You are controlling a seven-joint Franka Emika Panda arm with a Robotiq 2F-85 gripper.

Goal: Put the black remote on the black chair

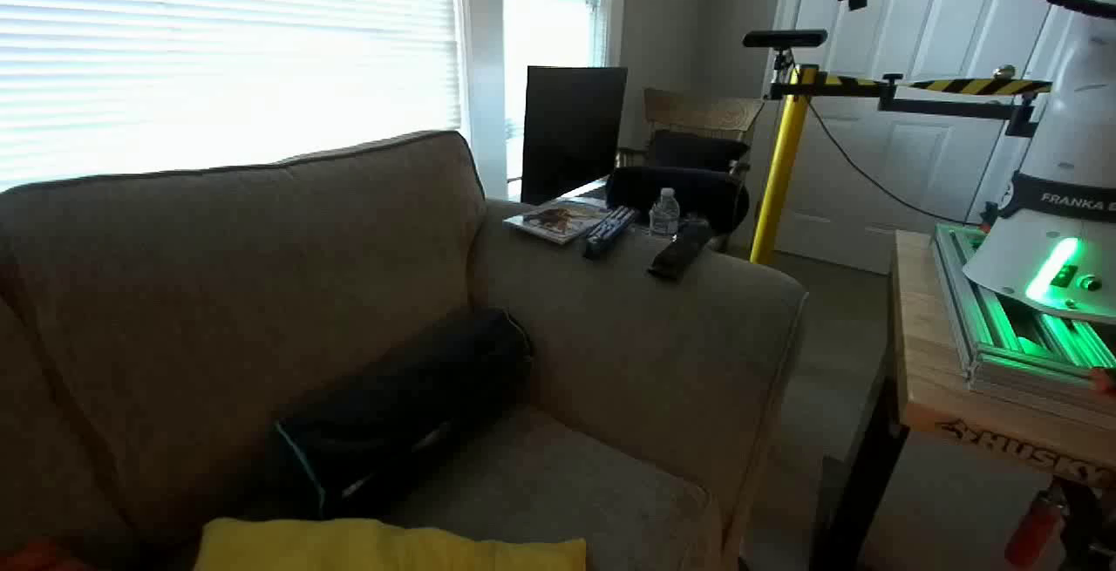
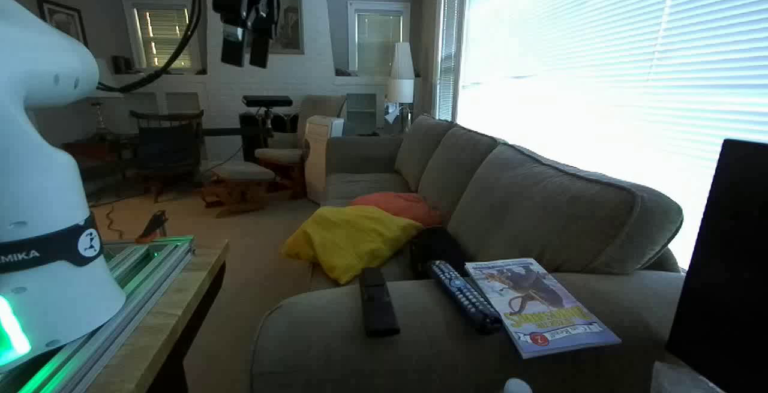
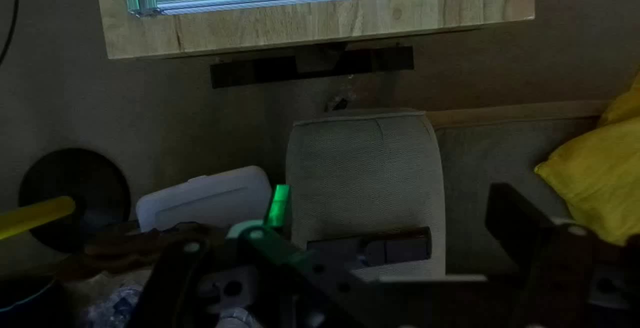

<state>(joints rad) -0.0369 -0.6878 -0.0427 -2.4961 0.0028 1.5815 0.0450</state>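
The black remote (image 2: 378, 303) is a slim, plain bar lying on the couch's armrest; it also shows in an exterior view (image 1: 682, 250) and in the wrist view (image 3: 380, 249), partly covered by the gripper's linkage. The black chair (image 1: 571, 131) stands past the armrest, its upright rectangular back showing; a dark rounded shape beside it may be its seat. Only the back shows at the edge of an exterior view (image 2: 714, 261). My gripper (image 2: 246, 51) is high above the armrest, open and empty; its fingers are wide apart in the wrist view (image 3: 392, 208).
A many-button remote (image 2: 463, 297) and a book (image 2: 540, 309) lie beside the black remote. A water bottle (image 1: 664, 212) stands near them. The couch (image 1: 261, 275) holds a yellow pillow (image 2: 354, 240). A yellow post (image 1: 780, 170) and the robot's wooden table (image 1: 924, 362) stand alongside.
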